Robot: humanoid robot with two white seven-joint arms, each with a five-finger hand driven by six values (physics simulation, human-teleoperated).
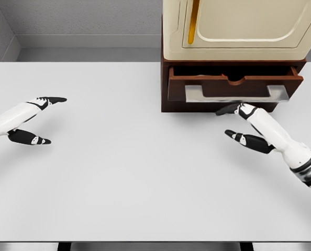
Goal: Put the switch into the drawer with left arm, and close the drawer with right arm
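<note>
A dark brown drawer (250, 88) with a silver handle (197, 93) stands pulled out of its wooden cabinet (166, 102) at the back right of the white table (124, 178). No switch shows anywhere, and the drawer's inside is mostly hidden behind its front panel. My right hand (230, 123) hovers just below the drawer front, its fingers spread and holding nothing, the upper fingertip close to the cabinet's base. My left hand (43, 119) is far off at the table's left edge, open and holding nothing.
A cream-coloured appliance (239, 31) with a yellow handle (193, 21) sits on top of the cabinet. A grey wall runs behind the table, and the table's front edge lies near the bottom of the view.
</note>
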